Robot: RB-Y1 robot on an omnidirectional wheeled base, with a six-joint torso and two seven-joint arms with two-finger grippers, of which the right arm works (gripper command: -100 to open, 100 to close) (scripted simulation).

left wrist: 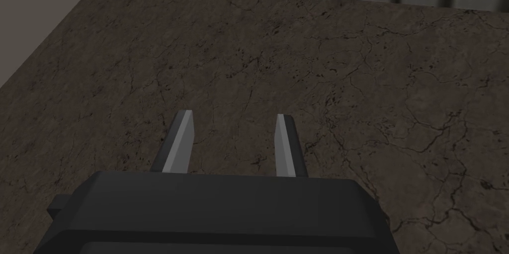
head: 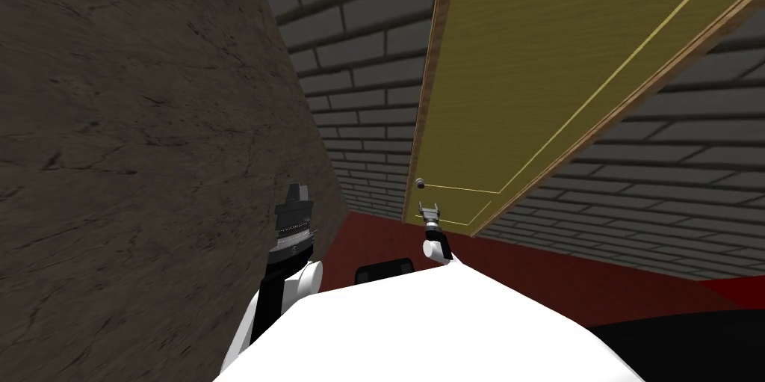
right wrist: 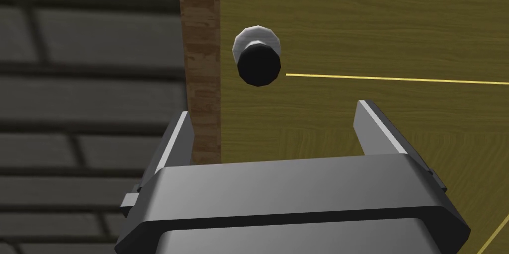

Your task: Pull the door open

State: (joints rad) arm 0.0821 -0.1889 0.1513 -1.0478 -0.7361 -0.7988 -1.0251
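The door (head: 523, 78) is a flat olive-yellow panel with thin pale yellow lines (right wrist: 397, 79) drawn across it and a brown wood-grain strip (right wrist: 200, 67) down the side where the knob (right wrist: 257, 57) sits. The knob is small and round, with a light grey base and a dark front, set just inside that strip. A pale line starts right beside it. In the head view the knob (head: 420, 182) shows as a small grey ball low on the door's edge.

The right gripper (right wrist: 273, 109) is just under the knob and near it, pointed at the door face. Its jaws are spread wide with nothing between them, and the knob lies beyond their tips, closer to the jaw on the strip's side. From the head view the gripper (head: 428, 213) looks to be just short of the knob, though it is too small there to be sure of the gap.

Grey brick wall (head: 358, 63) runs on the far side of the strip from the knob, and red floor (head: 538, 273) lies below it.

The left gripper (left wrist: 233, 114) is well apart from the knob, facing a dark brown, cracked wall (head: 134, 138). Its jaws stand narrowly parted and hold nothing.
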